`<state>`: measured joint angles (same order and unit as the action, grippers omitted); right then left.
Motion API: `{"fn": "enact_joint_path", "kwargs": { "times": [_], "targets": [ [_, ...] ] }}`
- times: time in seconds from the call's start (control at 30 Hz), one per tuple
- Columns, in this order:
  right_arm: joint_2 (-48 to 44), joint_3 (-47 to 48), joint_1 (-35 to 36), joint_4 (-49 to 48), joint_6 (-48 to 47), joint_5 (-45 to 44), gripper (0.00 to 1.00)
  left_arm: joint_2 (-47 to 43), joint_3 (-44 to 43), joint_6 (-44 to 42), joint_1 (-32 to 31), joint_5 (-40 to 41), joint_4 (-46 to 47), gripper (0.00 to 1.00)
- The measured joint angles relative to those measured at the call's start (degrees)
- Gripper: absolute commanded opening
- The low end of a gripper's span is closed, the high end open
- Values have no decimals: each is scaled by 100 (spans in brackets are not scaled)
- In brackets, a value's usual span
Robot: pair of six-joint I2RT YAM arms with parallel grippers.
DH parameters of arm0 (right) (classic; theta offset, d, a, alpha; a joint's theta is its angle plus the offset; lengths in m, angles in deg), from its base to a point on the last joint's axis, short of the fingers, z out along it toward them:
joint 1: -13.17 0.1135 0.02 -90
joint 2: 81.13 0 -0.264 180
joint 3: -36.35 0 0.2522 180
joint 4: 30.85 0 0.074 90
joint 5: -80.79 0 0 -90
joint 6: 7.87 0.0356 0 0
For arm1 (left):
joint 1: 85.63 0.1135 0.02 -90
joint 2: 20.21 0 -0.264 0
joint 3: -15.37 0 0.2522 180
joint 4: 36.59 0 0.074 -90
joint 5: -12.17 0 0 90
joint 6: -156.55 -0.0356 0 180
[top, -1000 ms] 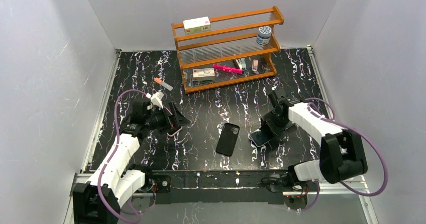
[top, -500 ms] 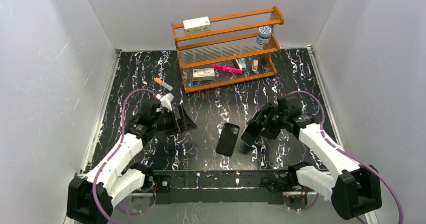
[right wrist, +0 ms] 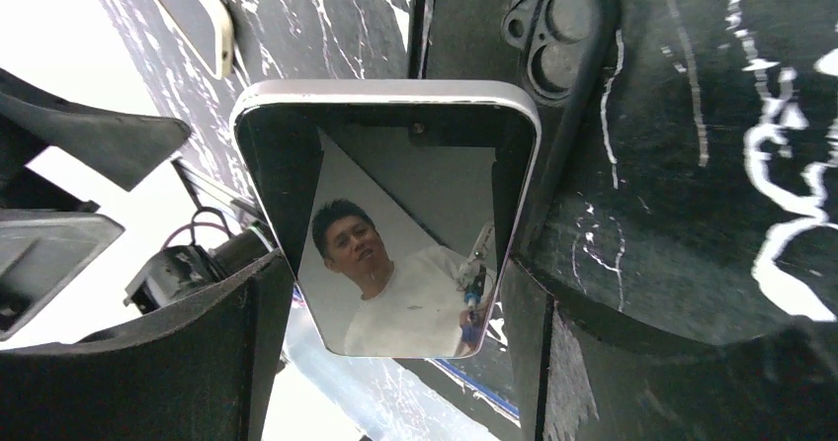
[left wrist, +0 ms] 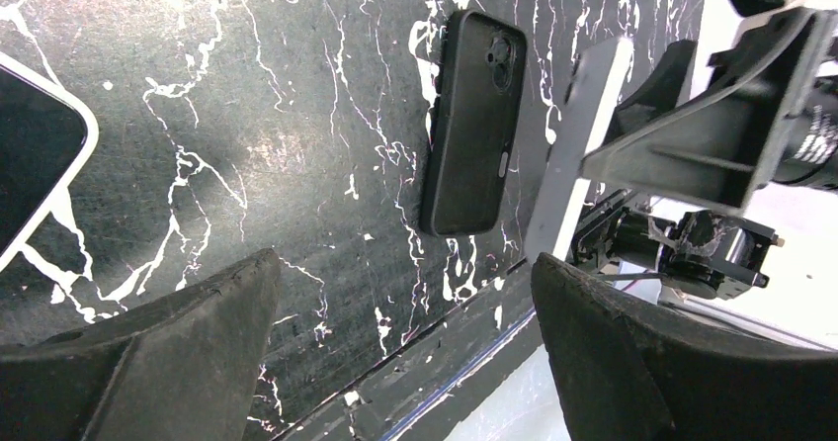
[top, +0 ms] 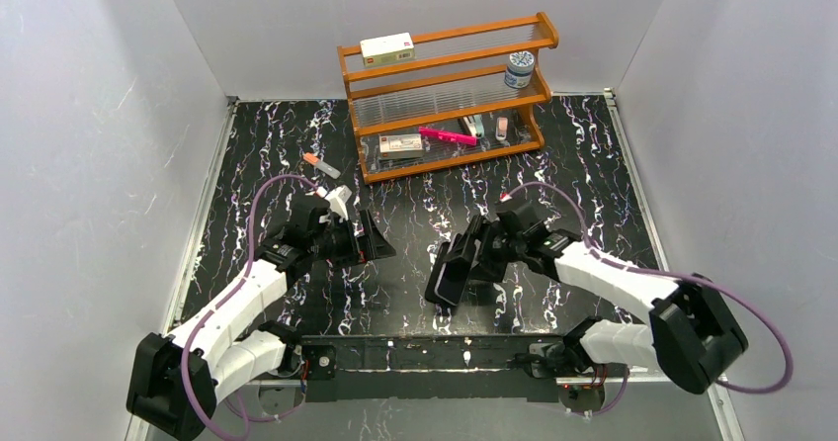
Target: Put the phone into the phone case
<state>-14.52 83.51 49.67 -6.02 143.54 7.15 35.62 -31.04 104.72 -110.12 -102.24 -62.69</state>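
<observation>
- right fingers (right wrist: 178,362): clenched on the phone (right wrist: 395,214), one finger on each long edge, near its lower end.
- left fingers (left wrist: 148,362): released, spread wide, nothing between them, hanging low over the bench (top: 593,164).
- phone: glossy dark screen, thin pale rim, held off the bench and tilted steeply; it is just beside and partly over the phone case (left wrist: 472,125); cannot tell whether the two touch.
- phone case: matte black, lying flat on the bench between the two arms, empty, camera cut-outs at its far end.
- slab (left wrist: 30,154): dark face, pale rim, flat on the bench beside the left fingers, well apart from the case.
- rack (top: 450,95): orange wood, three tiers, at the far side of the bench, holding small items.
</observation>
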Motion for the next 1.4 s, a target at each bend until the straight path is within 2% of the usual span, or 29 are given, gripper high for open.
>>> {"fn": "enact_joint_path", "kwargs": {
  "times": [0.2, 0.53, 0.8, 1.03, 1.23, 1.3, 1.33, 1.4],
  "targets": [
    [763, 2, 476, -496, 179, -201, 18, -2, 7, 24, -7, 109, 9, 94],
    [1381, 107, 538, -876, 289, -358, 24, -74, 48, 42, -11, 160, -7, 93],
    [1550, 380, 542, -721, 297, -671, 27, -52, 46, 39, -11, 179, -9, 92],
    [1550, 433, 553, -568, 321, -833, 38, -26, 46, 44, -11, 199, -11, 91],
    [1552, 446, 553, -525, 315, -831, 52, -28, 46, 61, -11, 223, -11, 91],
    [1550, 466, 553, -470, 304, -831, 60, -28, 46, 68, -11, 225, -11, 91],
    [1550, 472, 553, -442, 291, -831, 69, -28, 48, 70, -11, 225, -13, 91],
    [1532, 474, 553, -402, 284, -831, 74, -28, 46, 72, -11, 236, -13, 91]
  ]
}}
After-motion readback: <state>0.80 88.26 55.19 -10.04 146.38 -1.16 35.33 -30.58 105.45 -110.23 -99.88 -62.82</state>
